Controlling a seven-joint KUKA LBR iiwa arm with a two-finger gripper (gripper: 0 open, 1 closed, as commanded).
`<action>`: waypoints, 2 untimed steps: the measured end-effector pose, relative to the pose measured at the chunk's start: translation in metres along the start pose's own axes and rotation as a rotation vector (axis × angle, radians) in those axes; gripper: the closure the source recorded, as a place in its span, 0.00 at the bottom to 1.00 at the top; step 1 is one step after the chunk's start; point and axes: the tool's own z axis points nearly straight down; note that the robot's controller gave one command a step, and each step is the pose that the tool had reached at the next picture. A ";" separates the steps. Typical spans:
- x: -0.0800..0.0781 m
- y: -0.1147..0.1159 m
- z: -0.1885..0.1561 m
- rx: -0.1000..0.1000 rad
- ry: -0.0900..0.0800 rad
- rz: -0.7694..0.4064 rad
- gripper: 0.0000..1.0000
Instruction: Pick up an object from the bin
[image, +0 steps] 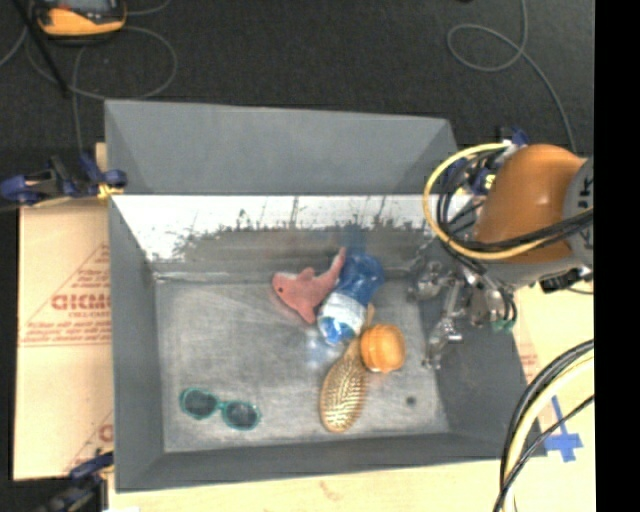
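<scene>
Claw (441, 322), width impossible to tell, is being held by the right wall of the bin (482, 400), just beside the orange ball (381, 349), which is being judged liable to roll against the brush (345, 392) if nudged.

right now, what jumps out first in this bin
A small heap sits in the middle: an orange ball, a gold oval brush, a blue-and-white bottle and a pink toy. Teal sunglasses lie alone at lower left. The hand hangs just right of the ball.
</scene>
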 end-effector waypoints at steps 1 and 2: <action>0.000 0.000 0.000 0.000 0.000 0.000 0.00; -0.003 0.050 0.057 -0.001 -0.009 0.180 1.00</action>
